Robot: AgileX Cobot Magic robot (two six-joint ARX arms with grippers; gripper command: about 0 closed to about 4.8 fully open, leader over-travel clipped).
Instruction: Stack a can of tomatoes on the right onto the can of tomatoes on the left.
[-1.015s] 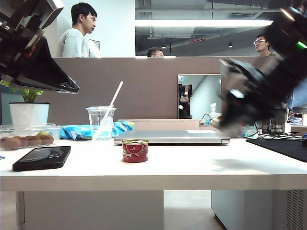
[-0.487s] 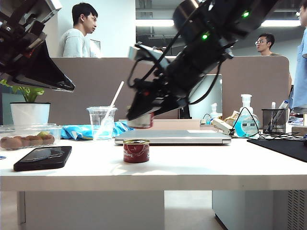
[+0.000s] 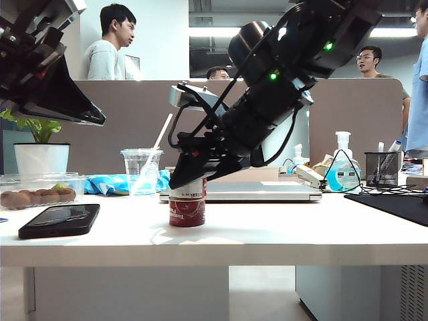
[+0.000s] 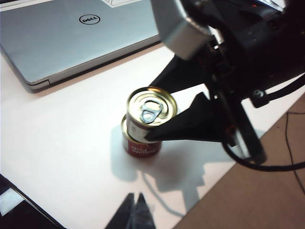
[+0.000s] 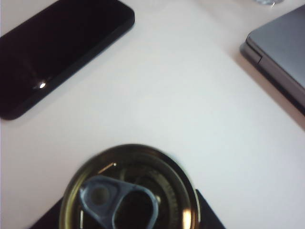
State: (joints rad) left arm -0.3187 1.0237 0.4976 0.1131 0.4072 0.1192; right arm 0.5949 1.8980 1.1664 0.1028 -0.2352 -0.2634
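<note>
**Top can held over the lower can, not yet let go**

The right hand (image 4: 159,121) is clamped on the top can (image 4: 151,113), one black finger on each side of its wall just under the rim. That can sits on, or only just above, the lower can (image 4: 139,146); from the left wrist view it looks shifted a little toward the laptop (image 4: 71,38), so the lower can's rim shows on the near side. In the exterior view the two cans (image 3: 187,200) read as one column under the hand (image 3: 188,182), and whether they touch I cannot tell.

To finish well, I would center the top can over the lower rim, ease it straight down until it seats, then part the fingers without dragging sideways, and lift straight up.

The left hand (image 4: 136,214) hangs well apart above the table's (image 4: 71,133) near edge, its tips together and empty.

Around: the phone (image 5: 52,47) lies left of the stack, the laptop close behind it, a cup (image 3: 140,170) with straw farther back. Only the laptop edge is near enough to matter on withdrawal.
</note>
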